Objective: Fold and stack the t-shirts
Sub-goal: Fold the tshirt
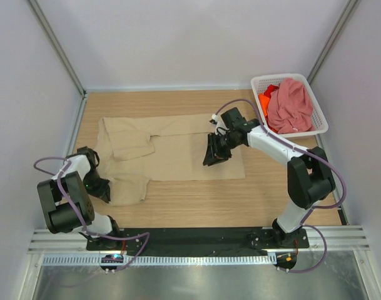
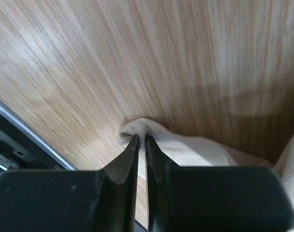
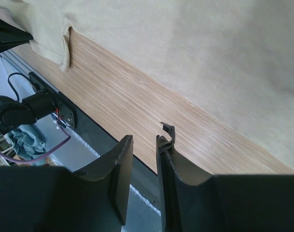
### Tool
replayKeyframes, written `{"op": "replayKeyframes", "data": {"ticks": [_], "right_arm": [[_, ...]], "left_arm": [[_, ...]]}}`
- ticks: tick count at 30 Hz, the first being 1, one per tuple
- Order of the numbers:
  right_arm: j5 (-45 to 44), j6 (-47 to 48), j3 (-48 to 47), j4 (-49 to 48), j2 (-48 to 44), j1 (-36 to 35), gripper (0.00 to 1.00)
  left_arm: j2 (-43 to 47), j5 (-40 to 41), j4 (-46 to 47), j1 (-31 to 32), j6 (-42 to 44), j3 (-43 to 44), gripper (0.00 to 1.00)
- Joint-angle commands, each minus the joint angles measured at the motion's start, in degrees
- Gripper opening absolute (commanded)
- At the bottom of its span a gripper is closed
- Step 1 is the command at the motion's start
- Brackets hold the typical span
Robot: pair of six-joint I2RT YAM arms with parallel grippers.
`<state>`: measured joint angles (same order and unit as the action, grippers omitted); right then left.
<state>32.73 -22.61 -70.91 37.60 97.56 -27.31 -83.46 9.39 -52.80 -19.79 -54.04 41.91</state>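
We are pinching with the left gripper [image 1: 104, 189] at the near left end of the beige t-shirt [image 1: 177, 150], close to the table's [image 1: 253, 203] left edge. In the left wrist view, its fingers [image 2: 130, 154] are standing almost together, and a small puckered corner of the beige cloth is bunching up between their tips. The shirt is lying spread flat across the middle of the table, its body reaching toward the right.

We are holding the right gripper [image 1: 214, 153] above the right part of that shirt. Its jaws are standing a little apart with nothing between them.

The pink t-shirt [image 1: 290, 106] is sitting heaped in the white basket [image 1: 258, 82] at the far right corner. The orange t-shirt [image 1: 265, 101] is showing beside and under it.
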Motion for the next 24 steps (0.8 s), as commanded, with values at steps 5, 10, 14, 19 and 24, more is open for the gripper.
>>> {"op": "replayKeyframes", "data": {"ticks": [5,10,14,19,24], "right_arm": [[-7.7,-0.5,0.4,5.0,-4.7,2.3,0.29],[-11.9,-5.0,6.5,6.1,-4.5,7.2,0.26],[-18.9,-5.8,10.3,4.5,-5.4,10.3,0.26],[-24.2,-6.1,10.9,4.4,-3.7,12.5,0.45],[-20.5,-7.4,13.1,3.1,-2.8,16.9,0.58]], "left_arm": [[0.8,-1.2,4.2,-0.6,-0.1,-1.9,0.0],[5.5,-4.8,1.5,-0.7,-1.1,-1.3,0.0],[10.8,-7.0,-0.1,-0.6,-1.2,-1.5,0.0],[18.1,-8.5,-2.7,0.1,-0.9,-1.5,0.0],[23.3,-9.0,-7.5,0.4,-0.6,-1.7,0.0]]}}
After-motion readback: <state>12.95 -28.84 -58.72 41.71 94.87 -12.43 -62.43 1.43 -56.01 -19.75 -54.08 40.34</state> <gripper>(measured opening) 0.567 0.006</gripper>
